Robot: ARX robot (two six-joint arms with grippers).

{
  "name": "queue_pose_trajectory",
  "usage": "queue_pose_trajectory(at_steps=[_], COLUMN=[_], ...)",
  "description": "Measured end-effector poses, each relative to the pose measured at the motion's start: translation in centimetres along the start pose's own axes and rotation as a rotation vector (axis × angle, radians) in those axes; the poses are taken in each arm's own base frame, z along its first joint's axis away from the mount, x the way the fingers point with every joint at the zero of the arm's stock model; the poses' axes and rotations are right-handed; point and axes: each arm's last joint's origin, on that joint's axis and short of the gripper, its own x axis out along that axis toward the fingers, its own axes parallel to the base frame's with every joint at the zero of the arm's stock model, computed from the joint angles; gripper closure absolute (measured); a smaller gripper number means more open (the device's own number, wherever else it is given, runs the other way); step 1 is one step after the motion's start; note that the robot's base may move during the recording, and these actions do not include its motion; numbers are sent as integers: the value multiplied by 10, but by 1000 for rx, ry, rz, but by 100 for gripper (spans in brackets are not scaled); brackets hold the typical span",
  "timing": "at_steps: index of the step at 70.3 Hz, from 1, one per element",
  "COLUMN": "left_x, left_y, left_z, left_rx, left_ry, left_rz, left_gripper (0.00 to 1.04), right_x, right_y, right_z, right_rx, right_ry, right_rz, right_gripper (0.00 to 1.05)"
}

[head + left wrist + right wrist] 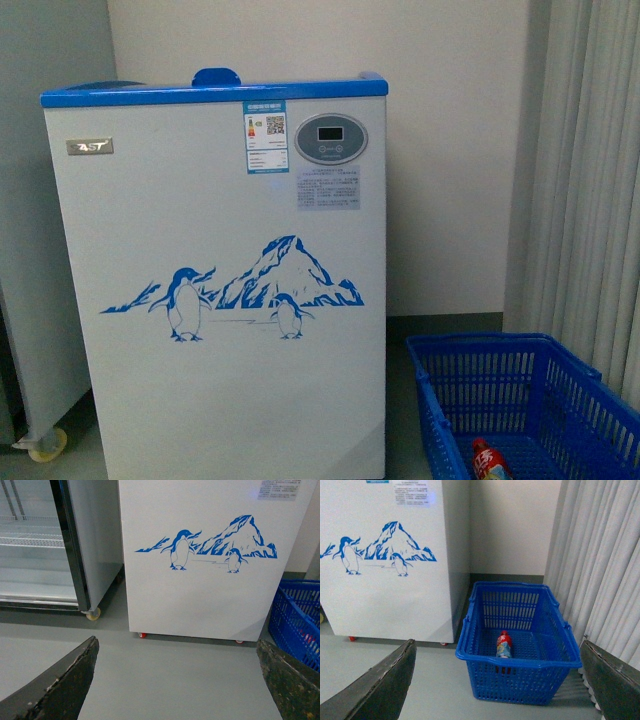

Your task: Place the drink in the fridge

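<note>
The drink (504,645), a small bottle with a red top and red label, lies on the floor of the blue basket (517,662); its red top also peeks up in the front view as the drink (490,462). The fridge (220,290) is a white chest freezer with a blue rim and a penguin-and-mountain picture, and it stands left of the basket (530,350). My right gripper (500,690) hangs open above the floor, short of the basket, nothing between its fingers. My left gripper (177,680) is open over bare floor in front of the fridge (210,560).
A grey cabinet (95,540) on casters with a glass-fronted shelf unit (30,545) stands left of the fridge. Pale curtains (600,555) hang right of the basket. A beige wall (450,150) runs behind. Grey floor (175,670) lies before the fridge.
</note>
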Motion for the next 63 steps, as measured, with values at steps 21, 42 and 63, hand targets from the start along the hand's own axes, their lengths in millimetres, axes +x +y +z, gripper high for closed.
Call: queue_pose_trajectory(at_steps=[21, 42, 63], left_x=[0, 0, 0], left_y=[0, 0, 0], left_z=[0, 0, 0], left_rx=[0, 0, 0], left_ry=[0, 0, 0], left_rz=[0, 0, 0], left_gripper=[8, 8, 8], right_x=[0, 0, 0], right_y=[0, 0, 0], right_z=[0, 0, 0], right_rx=[0, 0, 0], right_ry=[0, 0, 0], right_rz=[0, 0, 0], right_gripper=[7, 7, 7])
